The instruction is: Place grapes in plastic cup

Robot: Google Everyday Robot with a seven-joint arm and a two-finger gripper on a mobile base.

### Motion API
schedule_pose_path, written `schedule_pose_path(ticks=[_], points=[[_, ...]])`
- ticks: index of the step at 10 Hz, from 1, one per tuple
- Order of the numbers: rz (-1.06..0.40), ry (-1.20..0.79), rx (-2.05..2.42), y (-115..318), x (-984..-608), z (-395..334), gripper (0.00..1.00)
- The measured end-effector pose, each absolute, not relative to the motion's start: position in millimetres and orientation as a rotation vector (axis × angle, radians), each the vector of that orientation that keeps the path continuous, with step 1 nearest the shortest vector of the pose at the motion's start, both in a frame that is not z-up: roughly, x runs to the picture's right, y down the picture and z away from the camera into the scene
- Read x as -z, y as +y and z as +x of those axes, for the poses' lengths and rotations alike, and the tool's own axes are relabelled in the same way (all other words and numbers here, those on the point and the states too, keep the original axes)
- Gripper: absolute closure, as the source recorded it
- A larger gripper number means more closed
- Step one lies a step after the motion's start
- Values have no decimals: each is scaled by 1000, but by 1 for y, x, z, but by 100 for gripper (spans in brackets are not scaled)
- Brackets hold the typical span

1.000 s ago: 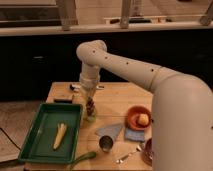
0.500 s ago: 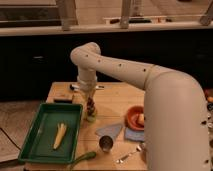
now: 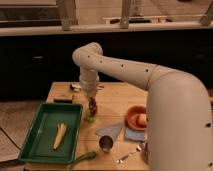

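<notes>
My gripper (image 3: 92, 101) hangs from the white arm over the middle of the wooden table (image 3: 115, 97). It holds a dark bunch of grapes (image 3: 93, 106) directly above a small clear plastic cup (image 3: 91, 116), with the grapes' lower end at the cup's rim. The cup stands just right of the green tray (image 3: 45, 142).
The green tray holds a yellow banana-like item (image 3: 59, 135). A metal cup (image 3: 105, 144) stands near the front edge, with a green vegetable (image 3: 84, 158) to its left. An orange bowl (image 3: 136, 117) sits on a blue cloth (image 3: 116, 132). A spoon (image 3: 127, 155) lies at the front right.
The arm has lowered slightly, keeping the grapes over the plastic cup. The camera view has not shifted.
</notes>
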State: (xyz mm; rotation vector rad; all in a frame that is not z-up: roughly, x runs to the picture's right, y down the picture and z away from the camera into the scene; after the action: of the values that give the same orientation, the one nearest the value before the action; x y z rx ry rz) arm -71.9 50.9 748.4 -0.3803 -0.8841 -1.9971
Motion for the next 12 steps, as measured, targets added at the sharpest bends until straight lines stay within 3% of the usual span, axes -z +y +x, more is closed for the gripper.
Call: schedule_pose_path(ticks=[5,6,12], points=[[-350,-867,1989,49,-741,-65,28],[-346,-867,1989,49,-740,-64,23],[-329,-892,2000,48,-739,-65,20]])
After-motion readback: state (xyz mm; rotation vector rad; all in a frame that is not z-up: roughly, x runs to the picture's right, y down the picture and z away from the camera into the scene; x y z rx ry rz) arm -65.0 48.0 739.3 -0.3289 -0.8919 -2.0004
